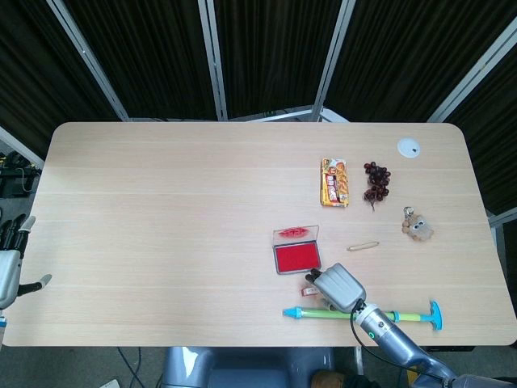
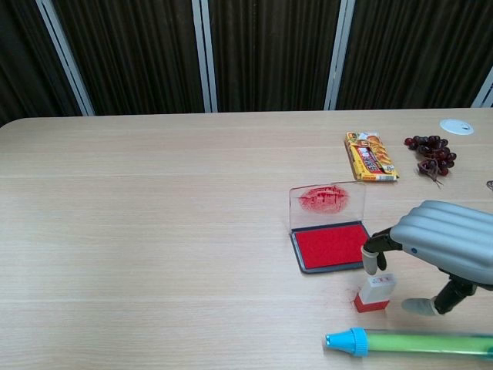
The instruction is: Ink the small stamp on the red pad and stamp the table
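In the chest view's lower right, the right hand hovers over the small stamp, fingers apart, nothing gripped. Just above sits the red pad. A clumsy pinch could topple the stamp.

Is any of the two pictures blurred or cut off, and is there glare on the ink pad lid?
Head view: sharp and evenly lit; the left hand is cut by the frame edge. Chest view: the right hand runs off the right edge; the small stamp is crisp; the red pad lid shows ink smears, no glare.
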Action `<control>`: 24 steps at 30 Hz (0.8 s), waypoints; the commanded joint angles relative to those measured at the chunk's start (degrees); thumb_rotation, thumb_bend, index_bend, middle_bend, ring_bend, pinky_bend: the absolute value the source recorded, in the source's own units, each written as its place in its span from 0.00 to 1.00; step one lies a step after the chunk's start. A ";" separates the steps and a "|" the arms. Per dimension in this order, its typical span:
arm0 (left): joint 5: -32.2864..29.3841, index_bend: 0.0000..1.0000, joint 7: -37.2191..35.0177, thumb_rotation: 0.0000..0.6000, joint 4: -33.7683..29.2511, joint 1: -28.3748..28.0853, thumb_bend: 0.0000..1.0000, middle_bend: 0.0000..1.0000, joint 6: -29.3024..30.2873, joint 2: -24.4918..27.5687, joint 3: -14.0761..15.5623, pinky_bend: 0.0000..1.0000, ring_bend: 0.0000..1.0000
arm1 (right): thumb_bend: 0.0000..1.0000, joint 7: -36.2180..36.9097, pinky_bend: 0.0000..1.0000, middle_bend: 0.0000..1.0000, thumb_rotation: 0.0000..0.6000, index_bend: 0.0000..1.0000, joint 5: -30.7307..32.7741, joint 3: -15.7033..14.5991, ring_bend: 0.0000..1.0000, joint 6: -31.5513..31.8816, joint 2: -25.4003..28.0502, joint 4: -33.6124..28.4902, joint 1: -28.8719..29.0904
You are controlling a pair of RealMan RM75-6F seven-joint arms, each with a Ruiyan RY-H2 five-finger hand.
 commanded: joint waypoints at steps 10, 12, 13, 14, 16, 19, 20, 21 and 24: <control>-0.29 0.00 0.31 1.00 0.07 -0.19 0.00 0.00 -0.16 -0.22 0.09 0.00 0.00 | 0.26 2.56 1.00 0.43 1.00 0.40 0.88 -0.67 0.90 0.33 -0.76 0.25 0.55; -0.31 0.00 0.34 1.00 0.03 -0.20 0.00 0.00 -0.14 -0.23 0.11 0.00 0.00 | 0.27 2.67 1.00 0.43 1.00 0.40 1.13 -0.65 0.90 0.38 -0.88 0.32 0.62; -0.31 0.00 0.33 1.00 0.01 -0.20 0.00 0.00 -0.12 -0.24 0.11 0.00 0.00 | 0.27 2.72 1.00 0.44 1.00 0.41 1.25 -0.64 0.90 0.43 -0.97 0.45 0.67; -0.33 0.00 0.33 1.00 0.00 -0.20 0.00 0.00 -0.09 -0.23 0.10 0.00 0.00 | 0.27 2.80 1.00 0.44 1.00 0.41 1.26 -0.66 0.90 0.56 -1.10 0.64 0.71; -0.36 0.00 0.34 1.00 0.02 -0.20 0.00 0.00 -0.05 -0.25 0.09 0.00 0.00 | 0.28 3.00 1.00 0.45 1.00 0.42 1.32 -0.76 0.90 0.63 -1.19 0.76 0.74; -0.43 0.00 0.31 1.00 0.10 -0.25 0.00 0.00 -0.18 -0.30 0.15 0.00 0.00 | 0.30 3.55 1.00 0.47 1.00 0.44 1.59 -0.81 0.90 0.67 -1.47 1.00 0.87; -0.41 0.00 0.36 1.00 0.12 -0.26 0.00 0.00 -0.16 -0.32 0.17 0.00 0.00 | 0.30 3.80 1.00 0.47 1.00 0.44 1.66 -0.85 0.90 0.70 -1.59 1.04 0.91; -0.38 0.00 0.39 1.00 0.13 -0.27 0.00 0.00 -0.14 -0.34 0.18 0.00 0.00 | 0.31 4.01 1.00 0.48 1.00 0.46 1.69 -0.87 0.90 0.74 -1.66 1.04 0.95; -0.36 0.00 0.44 1.00 0.12 -0.26 0.00 0.00 -0.06 -0.38 0.20 0.00 0.00 | 0.33 4.67 1.00 0.52 1.00 0.49 1.76 -0.88 0.90 0.97 -1.91 0.95 1.04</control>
